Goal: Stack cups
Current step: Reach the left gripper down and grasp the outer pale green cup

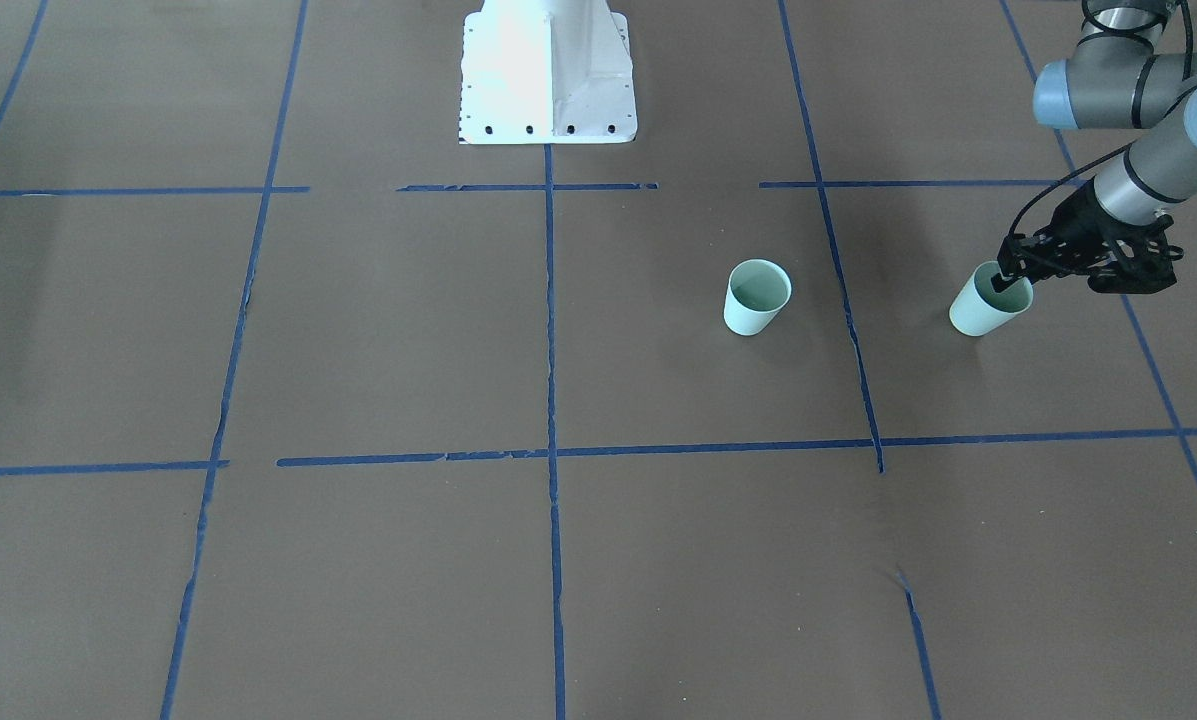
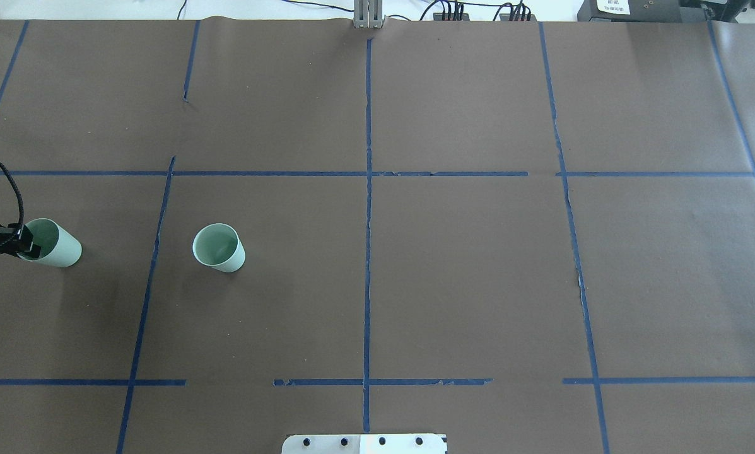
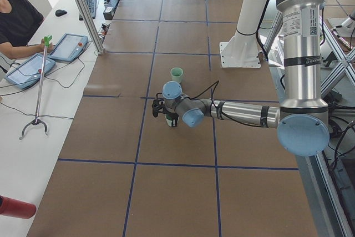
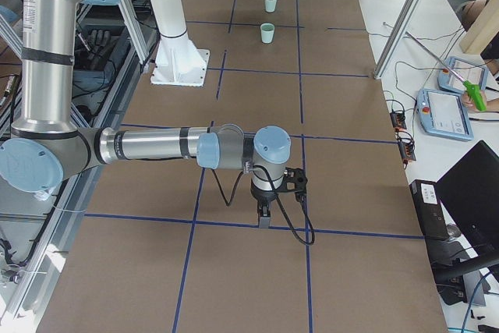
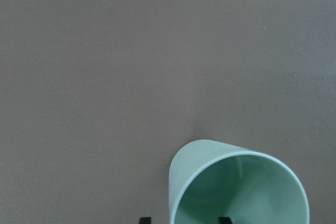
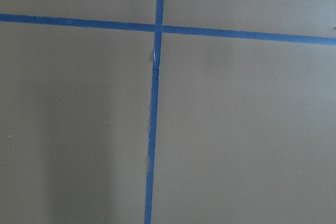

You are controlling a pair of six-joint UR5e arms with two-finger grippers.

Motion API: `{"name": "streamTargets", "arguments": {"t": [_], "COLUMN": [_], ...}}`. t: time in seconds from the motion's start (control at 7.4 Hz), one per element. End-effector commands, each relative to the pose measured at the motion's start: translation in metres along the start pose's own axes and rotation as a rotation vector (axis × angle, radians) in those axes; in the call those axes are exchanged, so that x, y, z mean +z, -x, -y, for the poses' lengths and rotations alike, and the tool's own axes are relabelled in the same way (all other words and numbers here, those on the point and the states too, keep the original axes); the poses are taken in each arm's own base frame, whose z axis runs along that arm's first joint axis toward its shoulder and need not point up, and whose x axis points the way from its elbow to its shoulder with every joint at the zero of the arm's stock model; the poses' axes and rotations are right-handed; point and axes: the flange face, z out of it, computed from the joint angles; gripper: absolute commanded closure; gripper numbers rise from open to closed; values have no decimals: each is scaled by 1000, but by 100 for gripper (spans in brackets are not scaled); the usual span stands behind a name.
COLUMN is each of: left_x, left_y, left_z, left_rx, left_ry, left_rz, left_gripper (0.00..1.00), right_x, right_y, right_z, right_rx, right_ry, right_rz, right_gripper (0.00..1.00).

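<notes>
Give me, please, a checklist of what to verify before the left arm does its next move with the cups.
1. Left pincer astride the rim of the outer cup, one finger inside and one outside: ok.
2. Pincer closed on that cup's wall: not ok; in the wrist view the fingers seem apart from the wall.
3. Free cup upright, mouth up, empty: ok.
4. Nothing standing between the two cups: ok.
5. Right pincer far from both cups: ok.
6. Outer cup's base flat on the table: ok.
</notes>
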Motion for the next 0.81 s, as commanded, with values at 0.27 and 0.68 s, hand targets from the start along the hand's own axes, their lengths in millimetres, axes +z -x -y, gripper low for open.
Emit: {"name": "streamTargets", "arguments": {"t": [0.27,0.68], "left_x": [-42,-122], "left_y": [-33,-97], "left_z": [-2,-12], "left_rx": [12,-59], "left_ry": [-32,-29], "left_rz": [-33,4], "left_gripper": [100,100], "right_x": [0,0], "right_y": [0,0], "right_z": [0,0], "right_rx": [-1,2], "right_ry": [-1,0], "right_rz": [0,0], "right_gripper": [0,0]}}
